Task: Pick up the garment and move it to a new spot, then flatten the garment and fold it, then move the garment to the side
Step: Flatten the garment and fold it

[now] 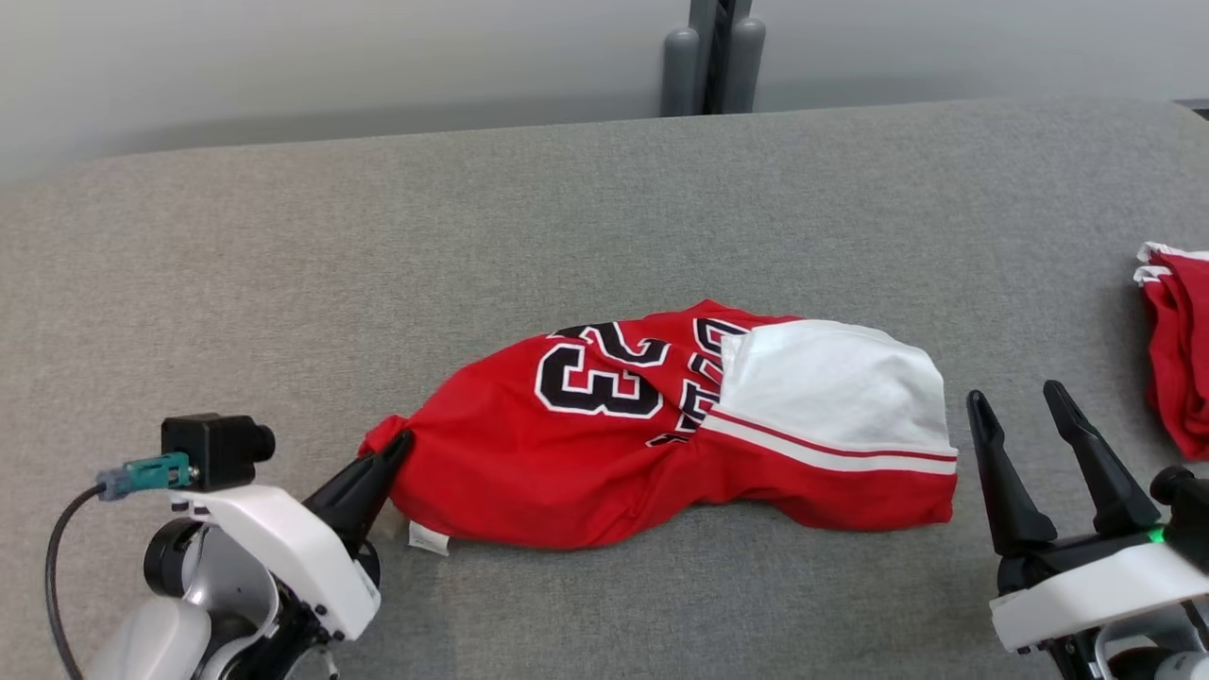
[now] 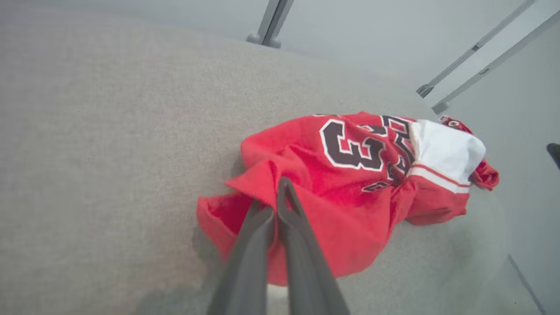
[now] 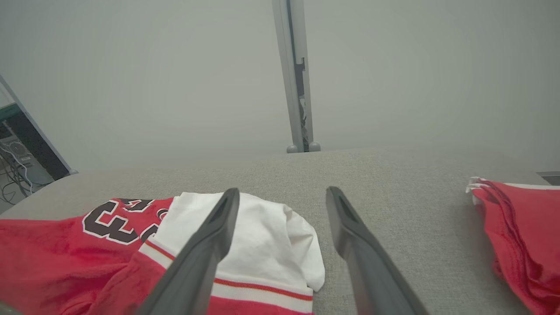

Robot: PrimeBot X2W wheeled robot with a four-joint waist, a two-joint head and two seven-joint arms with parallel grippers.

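Note:
The garment (image 1: 604, 453) is a red jersey with a black "23" and a white panel, lying crumpled in the middle of the grey table. My left gripper (image 1: 397, 446) is shut on its left end, pinching a fold of red cloth. The left wrist view shows the garment (image 2: 350, 175) bunched around my closed left gripper (image 2: 280, 188). My right gripper (image 1: 1020, 401) stands open just right of the garment's white end, apart from it. In the right wrist view the garment (image 3: 262, 236) lies behind and left of the spread right gripper (image 3: 282, 197).
A second pile of red and white cloth (image 1: 1176, 349) lies at the table's right edge, also in the right wrist view as red cloth (image 3: 520, 227). A grey post (image 1: 713, 57) rises behind the far edge. Bare grey table (image 1: 472, 236) stretches behind the garment.

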